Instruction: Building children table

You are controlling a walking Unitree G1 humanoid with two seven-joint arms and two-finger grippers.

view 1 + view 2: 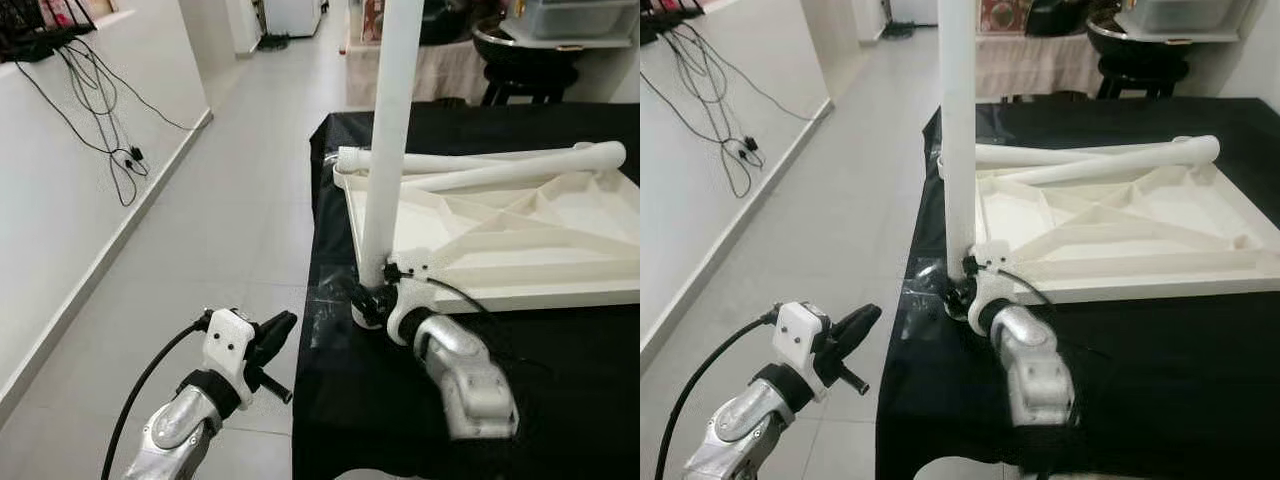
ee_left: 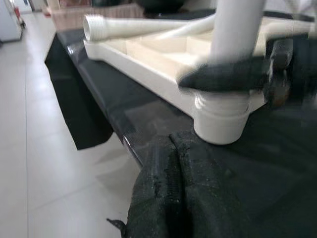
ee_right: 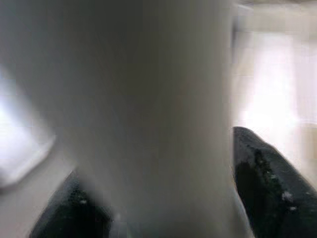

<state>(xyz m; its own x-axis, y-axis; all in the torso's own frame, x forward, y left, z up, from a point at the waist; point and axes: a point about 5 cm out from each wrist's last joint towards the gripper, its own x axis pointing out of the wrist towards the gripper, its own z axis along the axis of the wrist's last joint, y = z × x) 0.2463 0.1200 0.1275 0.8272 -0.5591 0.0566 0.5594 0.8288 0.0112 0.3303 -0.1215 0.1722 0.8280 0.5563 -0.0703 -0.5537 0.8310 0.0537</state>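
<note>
While right tool [image 1: 378, 296] pinches upright white table leg [image 1: 390, 140] at its base, leg stands in corner socket [image 2: 221, 118] of upturned tabletop [image 1: 520, 235] on black-draped surface [image 1: 400, 400]. Step judged: seating first leg. Two spare legs [image 1: 480, 165] lie across tabletop. Left tool [image 1: 272, 340] hovers off surface edge, fingers pressed together. Next: twist or press leg home, keeping it vertical.

Even, bright indoor light; head views sharp. Soft glare streaks the glossy pale floor tiles [image 1: 240, 190] and the black plastic sheet [image 1: 330, 300] at the bench edge. Right wrist view: upright white plastic tube [image 3: 148, 114] blurred, backlit, washed out. Left wrist view slightly smeared.
</note>
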